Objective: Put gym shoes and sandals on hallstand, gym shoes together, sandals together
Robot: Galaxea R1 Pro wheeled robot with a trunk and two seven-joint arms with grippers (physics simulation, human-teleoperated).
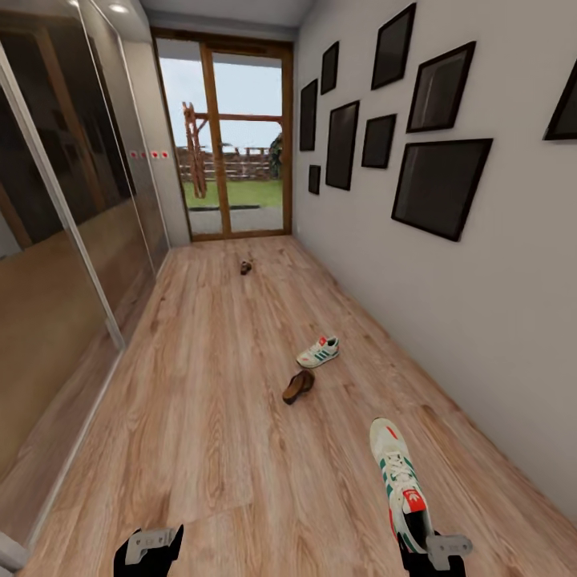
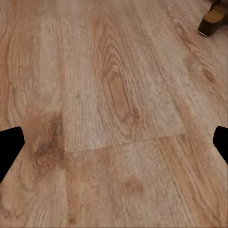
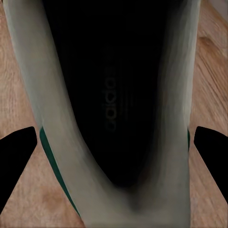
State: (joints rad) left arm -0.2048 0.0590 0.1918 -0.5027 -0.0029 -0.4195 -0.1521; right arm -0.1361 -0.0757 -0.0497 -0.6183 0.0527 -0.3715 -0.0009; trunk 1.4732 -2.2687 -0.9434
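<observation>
One cream-white gym shoe (image 1: 398,479) with green stripes is held up off the corridor floor (image 1: 208,417) at the near right, toe pointing away. My right gripper (image 1: 433,553) holds it by the heel end, closed on its sides; the right wrist view looks down into the shoe's dark opening (image 3: 114,95), with a fingertip (image 3: 16,156) on either side. The second gym shoe (image 1: 319,351) lies farther on, a brown sandal (image 1: 298,386) just before it. Another sandal (image 1: 246,267) lies far off near the door. My left gripper (image 1: 148,551) is open above bare planks (image 2: 114,145), the near sandal's heel (image 2: 214,16) showing at that view's corner. The hallstand is out of view.
A glass door (image 1: 232,136) closes the corridor's far end. Mirrored wardrobe panels (image 1: 64,240) line the left side. The grey right wall (image 1: 449,320) carries several black picture frames. Wide bare floor lies between the shoes and the wardrobe.
</observation>
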